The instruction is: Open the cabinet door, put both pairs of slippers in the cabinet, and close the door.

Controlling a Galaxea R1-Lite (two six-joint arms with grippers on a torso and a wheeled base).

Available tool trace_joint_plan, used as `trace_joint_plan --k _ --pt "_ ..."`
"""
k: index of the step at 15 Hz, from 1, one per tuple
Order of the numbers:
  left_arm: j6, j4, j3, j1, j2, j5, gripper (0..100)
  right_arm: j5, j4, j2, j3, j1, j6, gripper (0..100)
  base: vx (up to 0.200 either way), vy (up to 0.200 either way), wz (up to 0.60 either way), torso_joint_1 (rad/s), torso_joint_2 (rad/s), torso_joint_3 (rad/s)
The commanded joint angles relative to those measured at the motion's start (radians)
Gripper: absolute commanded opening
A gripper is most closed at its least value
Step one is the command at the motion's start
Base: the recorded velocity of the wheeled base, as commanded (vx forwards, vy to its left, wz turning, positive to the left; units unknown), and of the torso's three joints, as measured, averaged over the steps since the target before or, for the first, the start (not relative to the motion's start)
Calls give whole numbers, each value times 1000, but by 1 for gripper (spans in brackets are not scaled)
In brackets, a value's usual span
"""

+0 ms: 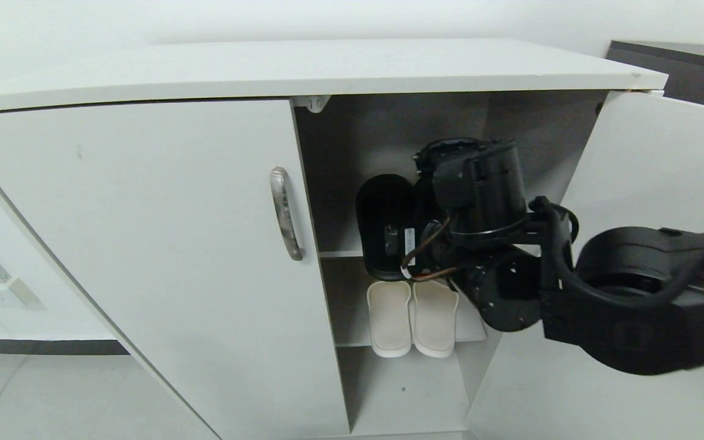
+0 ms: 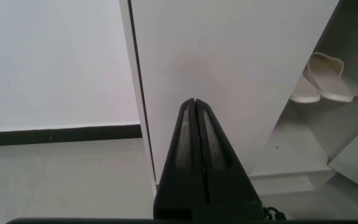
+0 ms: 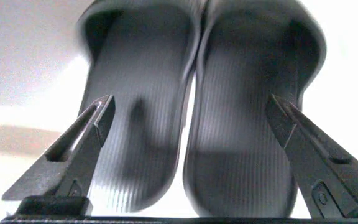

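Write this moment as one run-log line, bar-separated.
white cabinet right door open | black ribbed slippers: upper shelf | cream plain slippers: shelf below | right end effector open at them | left end effector shut

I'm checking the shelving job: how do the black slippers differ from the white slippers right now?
The black slippers are dark and sit at the upper shelf. The white slippers are pale and lie on the middle shelf. The black slippers lie between the open fingers of the right gripper, while the white slippers lie clear of it. Both pairs are inside the cabinet, each side by side.
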Motion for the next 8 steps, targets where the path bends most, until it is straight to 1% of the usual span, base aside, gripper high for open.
trace_joint_plan --k 1,2,5,8 --pt "0 0 0 0 1 0 0 59 -80 -151 161 43 -3 100 0 0 0 0 0 0" --pt "0 0 0 0 1 0 0 69 -111 -175 207 55 -3 0 0 0 0 0 0 0" --pt "0 0 0 0 1 0 0 72 -156 -233 322 97 -4 0 0 0 0 0 0 0" --pt "0 0 0 0 1 0 0 72 -192 -241 367 101 -7 0 0 0 0 0 0 0"
